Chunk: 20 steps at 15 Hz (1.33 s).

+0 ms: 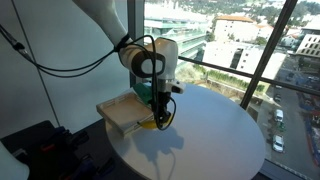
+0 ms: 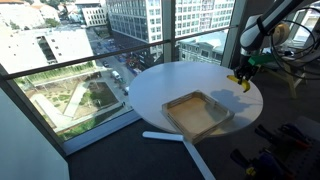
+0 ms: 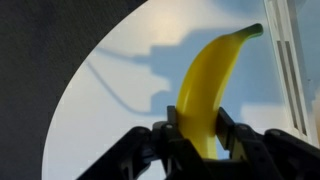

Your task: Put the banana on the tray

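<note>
The small yellow banana (image 3: 208, 85) is clamped between my gripper's (image 3: 198, 125) black fingers in the wrist view, its tip pointing away. In both exterior views the gripper (image 1: 160, 118) (image 2: 240, 80) holds the banana (image 1: 152, 124) (image 2: 241, 82) just above the round white table. The square tan tray (image 1: 120, 112) (image 2: 197, 113) lies on the table beside the gripper; its pale rim shows at the right edge of the wrist view (image 3: 296, 60). The banana hangs near the tray's edge, outside it.
The round white table (image 1: 210, 135) (image 2: 165, 85) stands by large windows with black frames. Black cables hang from the arm (image 1: 60, 60). Dark equipment sits on the floor near the table (image 2: 275, 150).
</note>
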### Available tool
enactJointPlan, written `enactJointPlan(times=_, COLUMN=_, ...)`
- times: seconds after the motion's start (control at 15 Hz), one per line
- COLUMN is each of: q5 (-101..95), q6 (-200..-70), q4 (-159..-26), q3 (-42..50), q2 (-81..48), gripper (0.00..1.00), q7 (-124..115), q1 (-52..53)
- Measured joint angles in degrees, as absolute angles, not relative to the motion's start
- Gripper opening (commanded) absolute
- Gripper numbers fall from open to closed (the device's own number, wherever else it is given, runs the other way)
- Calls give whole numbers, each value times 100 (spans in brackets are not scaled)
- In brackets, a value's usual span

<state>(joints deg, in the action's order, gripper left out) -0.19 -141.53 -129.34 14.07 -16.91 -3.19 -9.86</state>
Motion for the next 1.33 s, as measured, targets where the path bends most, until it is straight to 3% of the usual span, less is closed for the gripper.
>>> enactJointPlan(times=1.33, q5=-24, q6=-14086, q4=-12964, q3=1038, q2=-1588, gripper=16, q7=-319, q1=-667)
